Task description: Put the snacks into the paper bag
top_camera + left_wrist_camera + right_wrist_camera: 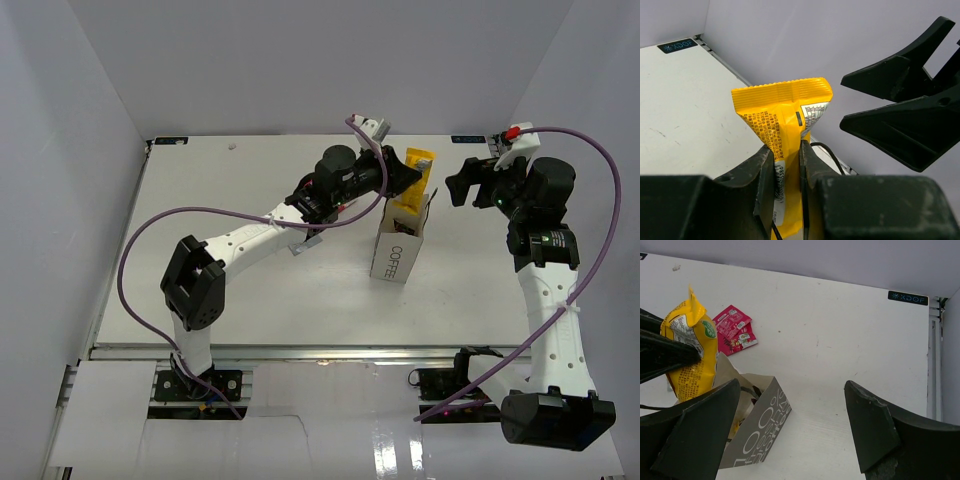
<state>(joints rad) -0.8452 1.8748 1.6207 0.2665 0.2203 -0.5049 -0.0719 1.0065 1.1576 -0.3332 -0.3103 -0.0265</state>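
Observation:
My left gripper (404, 184) is shut on a yellow snack packet (421, 162) and holds it upright just above the open mouth of the white paper bag (396, 256), which is marked "COFFEE". In the left wrist view the packet (782, 112) sticks up from between my left gripper's (786, 152) fingers. Something yellow (404, 212) shows inside the bag. My right gripper (468, 186) is open and empty, right of the bag's top. The right wrist view shows the held packet (690, 355), the bag (760, 422) and two red-pink packets (735, 329) lying on the table beyond it.
The white table (250, 300) is walled by white panels at the back and sides. The right gripper's open fingers (900, 115) hang close to the right of the held packet. The left arm (250, 240) stretches across the table's middle. Some of the other snacks lie on the table.

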